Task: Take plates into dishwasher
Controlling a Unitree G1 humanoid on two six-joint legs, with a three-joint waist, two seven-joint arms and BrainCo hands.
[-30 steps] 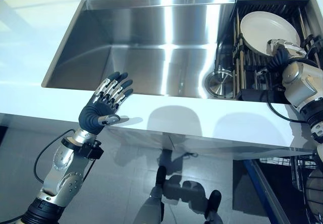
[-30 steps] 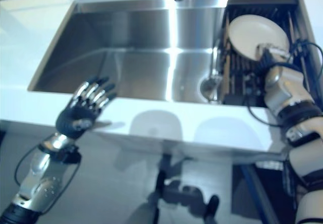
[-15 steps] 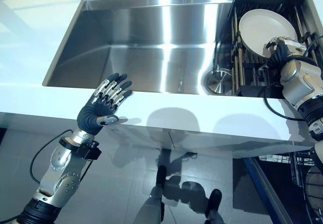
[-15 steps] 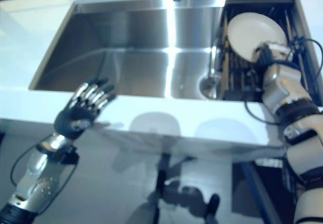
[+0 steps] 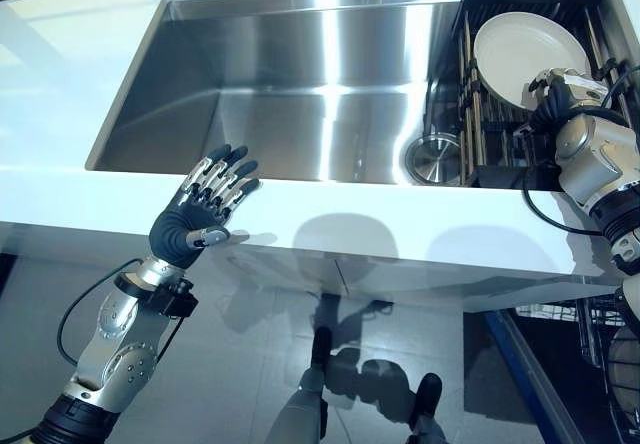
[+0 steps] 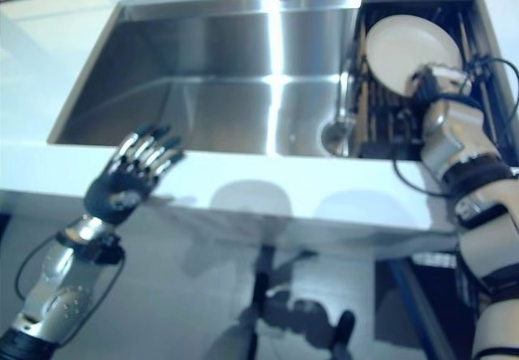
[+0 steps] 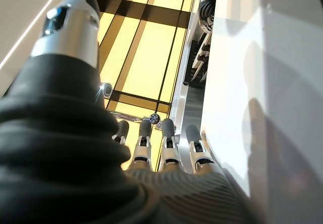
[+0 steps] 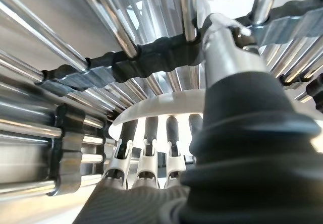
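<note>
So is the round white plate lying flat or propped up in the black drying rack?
Propped up: the white plate leans on edge between the drying rack's metal bars, face showing.

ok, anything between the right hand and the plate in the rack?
Nothing visible. The right hand is already at the lower edge of the white plate, its fingers under the rim in the wrist view. The plate leans in the dish rack at the right end of the sink.

Bright overhead glare on steel sink (image 5: 300, 84)
</note>
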